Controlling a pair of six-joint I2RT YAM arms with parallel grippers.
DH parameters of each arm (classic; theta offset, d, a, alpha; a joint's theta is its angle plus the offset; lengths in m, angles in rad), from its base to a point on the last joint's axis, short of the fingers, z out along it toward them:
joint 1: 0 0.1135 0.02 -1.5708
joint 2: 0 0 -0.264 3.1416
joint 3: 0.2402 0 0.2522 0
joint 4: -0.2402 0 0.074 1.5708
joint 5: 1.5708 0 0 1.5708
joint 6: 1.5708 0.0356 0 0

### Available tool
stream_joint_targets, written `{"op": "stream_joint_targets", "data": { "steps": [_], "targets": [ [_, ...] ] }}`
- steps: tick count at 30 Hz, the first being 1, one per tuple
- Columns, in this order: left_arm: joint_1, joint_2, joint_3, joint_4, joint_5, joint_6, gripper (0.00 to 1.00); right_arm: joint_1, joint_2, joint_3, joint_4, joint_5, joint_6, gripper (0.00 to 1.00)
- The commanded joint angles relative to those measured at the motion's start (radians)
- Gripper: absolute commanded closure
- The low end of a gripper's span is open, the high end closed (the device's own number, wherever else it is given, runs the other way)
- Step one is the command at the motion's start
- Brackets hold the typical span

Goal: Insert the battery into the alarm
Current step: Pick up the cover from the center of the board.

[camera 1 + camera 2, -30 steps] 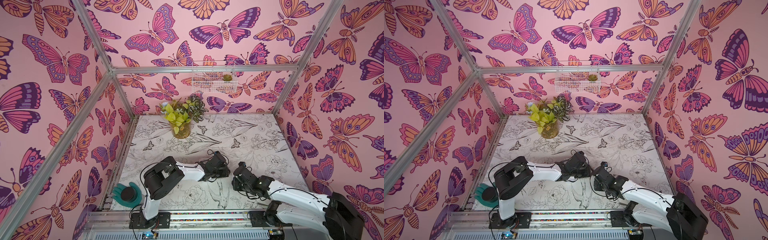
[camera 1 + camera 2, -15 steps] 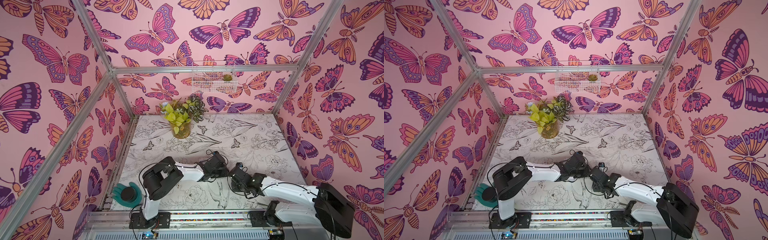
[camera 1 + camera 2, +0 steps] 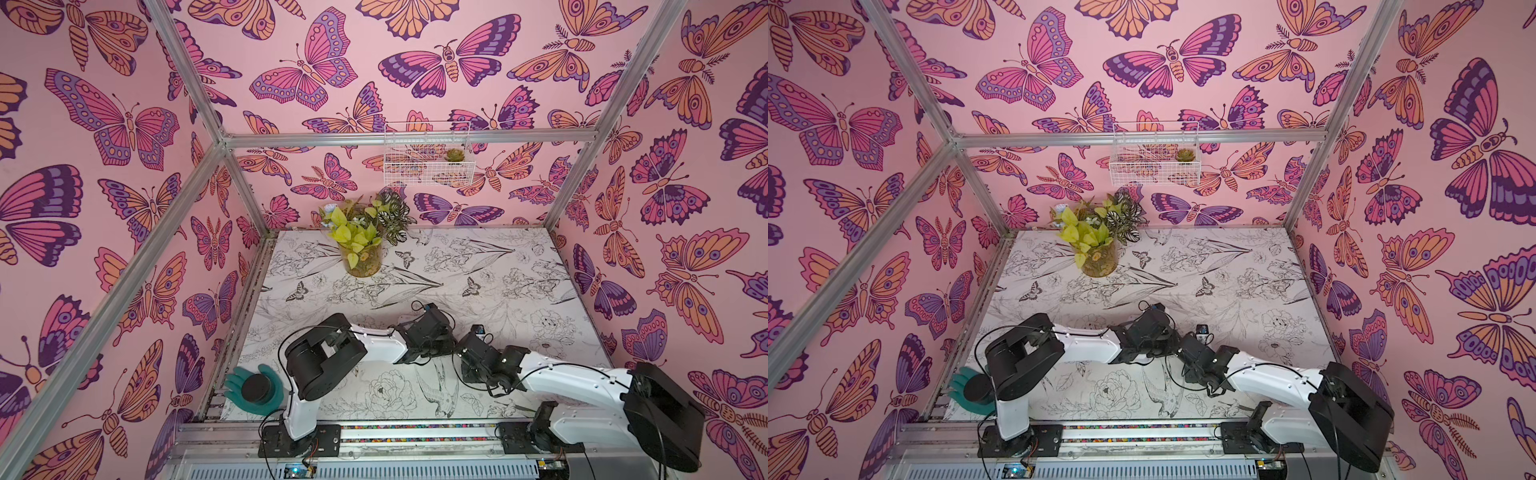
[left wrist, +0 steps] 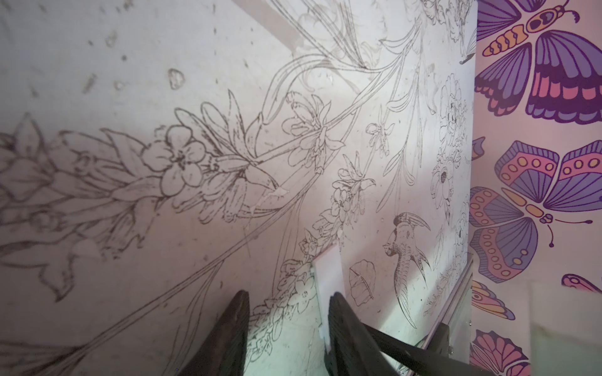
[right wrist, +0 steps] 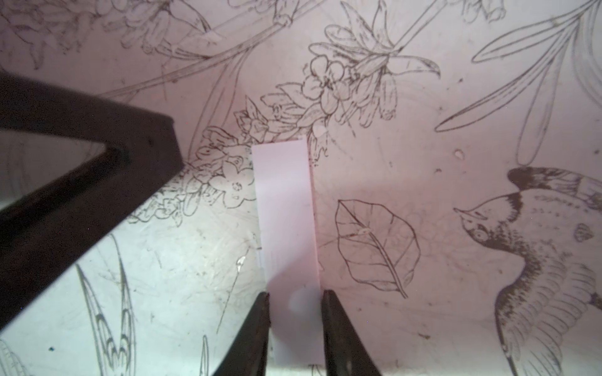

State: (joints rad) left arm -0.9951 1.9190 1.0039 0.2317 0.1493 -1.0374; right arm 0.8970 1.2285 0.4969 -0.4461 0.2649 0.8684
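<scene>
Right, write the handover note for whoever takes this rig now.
Left gripper: fingers open, nothing between them.
Right gripper: fingers close on either side of a white piece; grip unconfirmed.
White piece: low over the table where the two grippers meet, hidden in both top views. It is probably the alarm seen edge-on, but I can't confirm that.
Battery: not seen in any view.
Done: nothing I can verify.
Left: secure the alarm, find the battery, insert it.

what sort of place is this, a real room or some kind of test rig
Most likely a staged robot test cell, not a lived-in room: aluminium frame bars edge butterfly-print wall panels around a flower-print tabletop, and two robot arms are mounted on a rail at its front edge.
</scene>
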Motion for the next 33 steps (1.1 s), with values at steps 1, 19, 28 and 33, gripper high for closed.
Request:
{"op": "stream_joint_targets", "data": {
  "steps": [1, 19, 28, 33],
  "targets": [
    [0.007, 0.008, -0.012, 0.02, 0.033, -0.011, 0.56, 0.01, -0.008, -0.025, -0.025, -0.025, 0.027, 0.71],
    [-0.029, 0.055, -0.004, 0.061, 0.061, -0.081, 0.56, 0.01, -0.114, -0.093, 0.079, -0.059, 0.063, 0.71],
    [-0.041, 0.081, -0.023, 0.087, 0.054, -0.124, 0.57, 0.011, -0.16, -0.12, 0.101, -0.056, 0.081, 0.71],
    [-0.043, 0.086, -0.032, 0.102, 0.058, -0.136, 0.57, 0.01, -0.172, -0.136, 0.125, -0.058, 0.078, 0.71]
  ]
}}
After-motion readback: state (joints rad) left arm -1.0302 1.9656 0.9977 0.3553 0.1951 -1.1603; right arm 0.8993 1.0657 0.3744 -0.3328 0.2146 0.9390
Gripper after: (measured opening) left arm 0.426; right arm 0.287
